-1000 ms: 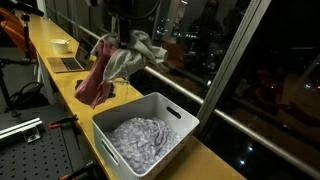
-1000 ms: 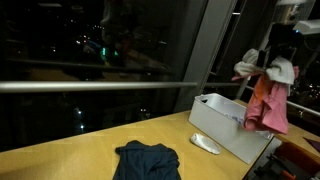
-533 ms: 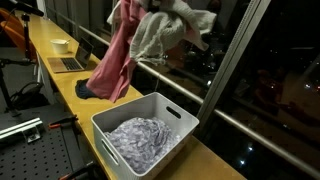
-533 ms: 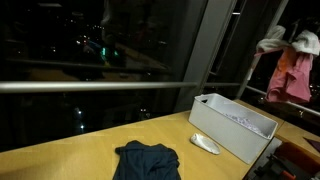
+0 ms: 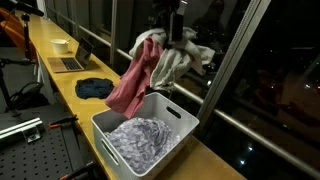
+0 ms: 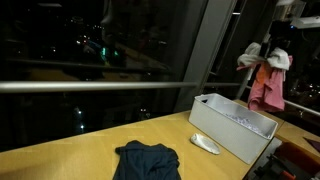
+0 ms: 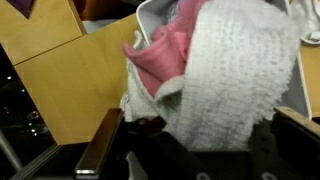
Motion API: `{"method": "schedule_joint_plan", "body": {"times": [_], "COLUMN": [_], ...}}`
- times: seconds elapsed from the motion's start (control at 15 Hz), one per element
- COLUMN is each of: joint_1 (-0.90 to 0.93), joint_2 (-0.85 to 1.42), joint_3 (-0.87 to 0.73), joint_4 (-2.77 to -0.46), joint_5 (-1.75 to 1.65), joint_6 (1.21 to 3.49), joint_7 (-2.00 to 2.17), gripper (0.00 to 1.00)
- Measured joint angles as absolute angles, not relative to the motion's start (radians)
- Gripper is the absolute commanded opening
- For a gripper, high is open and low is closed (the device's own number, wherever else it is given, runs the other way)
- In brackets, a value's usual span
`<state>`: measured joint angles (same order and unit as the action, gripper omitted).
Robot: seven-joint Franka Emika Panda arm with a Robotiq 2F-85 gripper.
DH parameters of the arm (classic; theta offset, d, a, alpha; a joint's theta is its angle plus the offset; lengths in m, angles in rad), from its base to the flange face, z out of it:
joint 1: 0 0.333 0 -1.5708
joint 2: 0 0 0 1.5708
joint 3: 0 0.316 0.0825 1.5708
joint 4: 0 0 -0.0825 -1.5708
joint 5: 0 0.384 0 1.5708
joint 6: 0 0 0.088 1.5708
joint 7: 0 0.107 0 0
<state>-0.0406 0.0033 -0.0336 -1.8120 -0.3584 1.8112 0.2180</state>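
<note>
Right of the dark blue crumpled garment (image 5: 95, 88) on the yellow wooden table (image 6: 70, 150), a soft pink cloth (image 5: 130, 85) and a grey-white terry towel (image 5: 185, 58) hang above the white plastic bin (image 5: 112, 150). The gripper (image 5: 172, 32) is clamped on their bunched tops. Both look light, limp and prone to slipping, so they are probably best pinched at a thick fold; no writing is legible.

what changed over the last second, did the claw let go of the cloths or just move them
The claw swung the pink cloth and white towel up from beside the white bin, then came down over it. The pink cloth now hangs by the bin's rim. Nothing was let go; both cloths stay gripped. The patterned cloth in the bin, the dark garment on the table and the laptop did not move.
</note>
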Motion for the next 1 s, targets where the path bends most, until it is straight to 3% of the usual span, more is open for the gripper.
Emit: {"method": "schedule_joint_plan", "body": {"times": [0.4,1.0], "joint_1": [-0.045,0.160], "joint_2": [0.064,0.056], "joint_3": [-0.046,0.141], "joint_4": [-1.876,-2.000], "joint_5": [-0.365,-0.343], "joint_6": [1.846,1.906], "joint_7": [0.206,0.448], "gripper": [0.98,1.00]}}
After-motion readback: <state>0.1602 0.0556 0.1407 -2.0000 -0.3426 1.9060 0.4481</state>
